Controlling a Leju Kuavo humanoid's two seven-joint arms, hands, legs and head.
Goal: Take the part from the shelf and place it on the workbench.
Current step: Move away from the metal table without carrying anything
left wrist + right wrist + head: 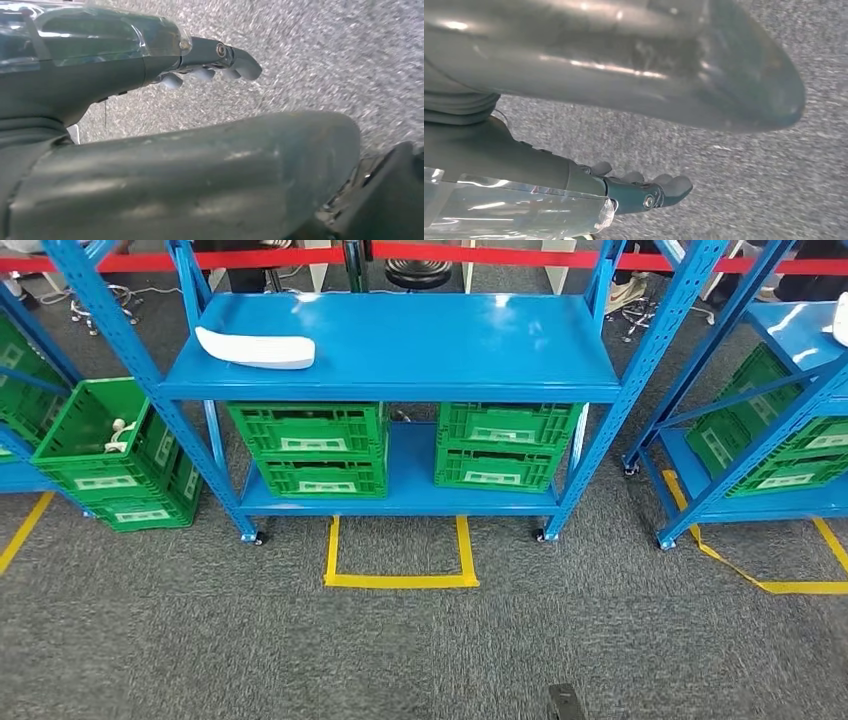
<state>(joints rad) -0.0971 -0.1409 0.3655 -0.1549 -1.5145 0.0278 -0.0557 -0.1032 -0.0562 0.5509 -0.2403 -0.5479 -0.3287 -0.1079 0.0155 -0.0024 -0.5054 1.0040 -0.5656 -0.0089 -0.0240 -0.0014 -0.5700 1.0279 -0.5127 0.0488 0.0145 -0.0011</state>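
A white, elongated part (255, 348) lies flat on the top board of the blue shelf (420, 340), toward its left end and near the front edge. Nothing touches it. Below that board, green crates (310, 445) sit stacked in two piles on the lower level, and another green crate (115, 455) stands on the grey carpet (400, 650) to the left of the rack. A yellow tape square (400, 560) marks the floor in front of the shelf, and a red barrier band (470, 252) runs behind it.

The left hand (210, 62) hangs over the carpet in its wrist view, fingers (172, 80) extended side by side and holding nothing. The right hand (644, 187) is likewise over bare carpet, its fingers (674, 184) stretched out with nothing between them. The part sits well apart from both hands, up on the shelf, while both sets of fingers point out over the floor.
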